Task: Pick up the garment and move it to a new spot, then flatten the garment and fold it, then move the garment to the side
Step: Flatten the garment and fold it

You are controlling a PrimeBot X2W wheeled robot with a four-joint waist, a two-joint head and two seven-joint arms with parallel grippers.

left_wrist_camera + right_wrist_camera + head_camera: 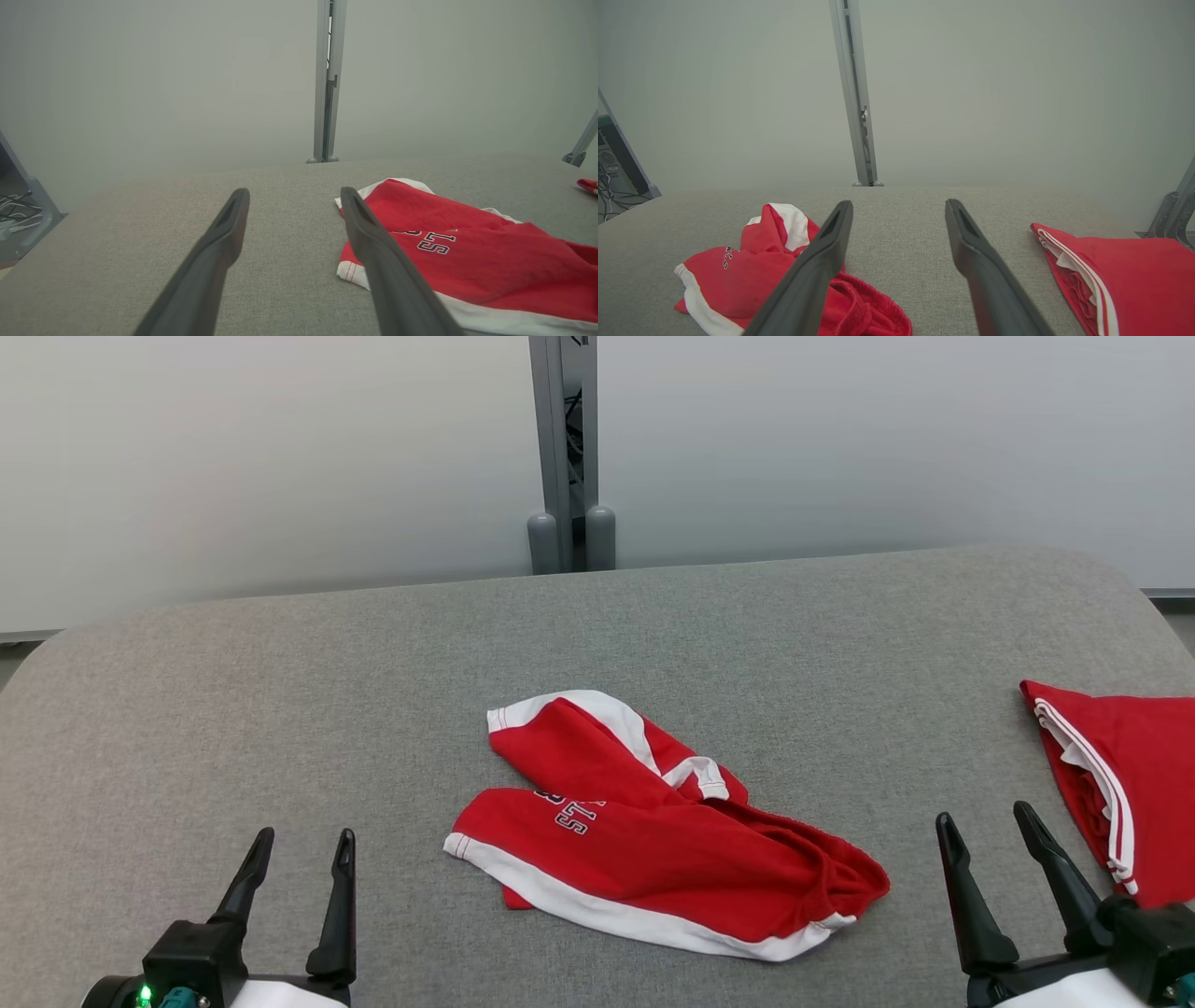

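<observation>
Garment (653,840): red shorts with white trim, lying crumpled on the grey padded surface (280,691), on my side of the upright post (565,448) and roughly in line with it.

Step in hand: the first, pick-up; not yet begun. My left gripper (306,838) sits left of the post line and my right gripper (983,814) right of it. Both have jaws spread wide, hold nothing, and stand apart from the cloth.

Next move, in my judgement: bring one or both grippers inward to a free edge, such as the white-trimmed hem, pinch through the layers, and lift clear.

A second red piece (1130,775), apparently folded, lies far right of the post; keep clear of it. Behind the post stand pale wall panels (261,457). Cables (14,219) lie far left of it, off the surface.
</observation>
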